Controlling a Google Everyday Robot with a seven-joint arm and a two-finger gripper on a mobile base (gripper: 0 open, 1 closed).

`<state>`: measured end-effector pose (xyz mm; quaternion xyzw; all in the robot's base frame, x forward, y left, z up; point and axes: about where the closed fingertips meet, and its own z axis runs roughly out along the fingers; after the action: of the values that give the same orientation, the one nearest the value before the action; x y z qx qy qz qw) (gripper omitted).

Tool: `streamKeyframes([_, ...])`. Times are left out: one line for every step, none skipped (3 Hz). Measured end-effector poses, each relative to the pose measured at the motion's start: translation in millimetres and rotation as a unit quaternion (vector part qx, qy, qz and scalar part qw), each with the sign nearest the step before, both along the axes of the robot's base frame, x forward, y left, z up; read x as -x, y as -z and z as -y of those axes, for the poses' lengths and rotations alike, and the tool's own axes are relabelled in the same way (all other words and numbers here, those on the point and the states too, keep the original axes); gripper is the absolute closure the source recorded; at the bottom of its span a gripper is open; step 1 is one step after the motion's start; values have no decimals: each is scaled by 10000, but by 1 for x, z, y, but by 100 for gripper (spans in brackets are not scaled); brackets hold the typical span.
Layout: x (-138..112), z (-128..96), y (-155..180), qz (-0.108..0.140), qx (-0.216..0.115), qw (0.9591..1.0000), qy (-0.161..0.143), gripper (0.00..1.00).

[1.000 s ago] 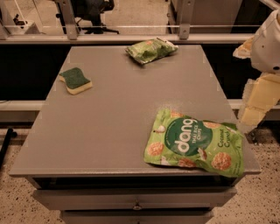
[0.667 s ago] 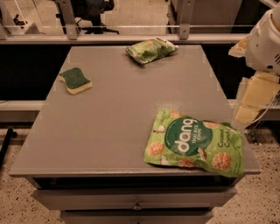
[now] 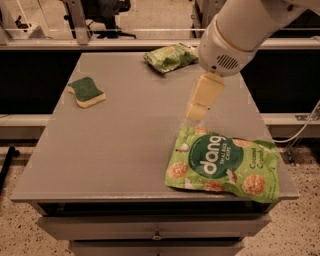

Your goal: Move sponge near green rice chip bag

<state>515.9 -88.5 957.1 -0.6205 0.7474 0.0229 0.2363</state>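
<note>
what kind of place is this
Likely a robot lab or office test area: a grey table with drawers, staged with a sponge, a small chip bag and a big chip bag; an office chair behind; the robot's gripper over the table by the big chip bag's far edge.

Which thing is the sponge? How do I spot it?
Find the gray table, then its far left side, away from the gripper hanging over the middle right. The sponge lies alone: wavy-edged, dark green on top, pale yellow underneath, not a bag like the dang bag or the green rice chip bag.
</note>
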Motion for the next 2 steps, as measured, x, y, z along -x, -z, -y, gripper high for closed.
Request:
streamKeyframes([-19,-64,10,-149,-807,9966,-61,0])
streamKeyframes([-19,-64,10,-149,-808,9966,-62,0])
